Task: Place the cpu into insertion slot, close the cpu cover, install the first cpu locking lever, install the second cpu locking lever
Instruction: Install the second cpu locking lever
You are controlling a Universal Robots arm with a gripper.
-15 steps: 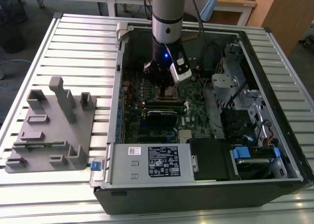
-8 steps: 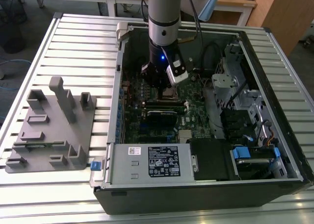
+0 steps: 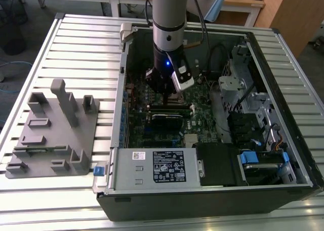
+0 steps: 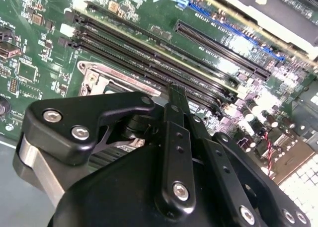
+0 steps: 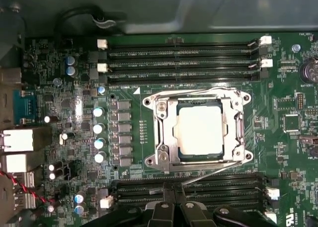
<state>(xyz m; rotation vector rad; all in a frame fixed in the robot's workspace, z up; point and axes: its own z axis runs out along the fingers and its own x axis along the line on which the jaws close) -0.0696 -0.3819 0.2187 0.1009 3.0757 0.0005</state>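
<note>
While the open computer case lies on the slatted table with a grey fixture tray at the exterior view's left, the arm reaches down onto the green motherboard. With its fingers drawn narrow and holding the end of a cpu locking lever, the gripper hovers near the insertion slot. Inside it sits the cpu, framed by the closed cpu cover.

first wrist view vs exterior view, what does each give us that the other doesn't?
First wrist view: the cpu seated in the insertion slot, the cpu cover framing it, memory slots on two sides.

Exterior view: the open computer case, the grey fixture tray at the exterior view's left, the arm over the board.

Both: the green motherboard and the gripper.
</note>
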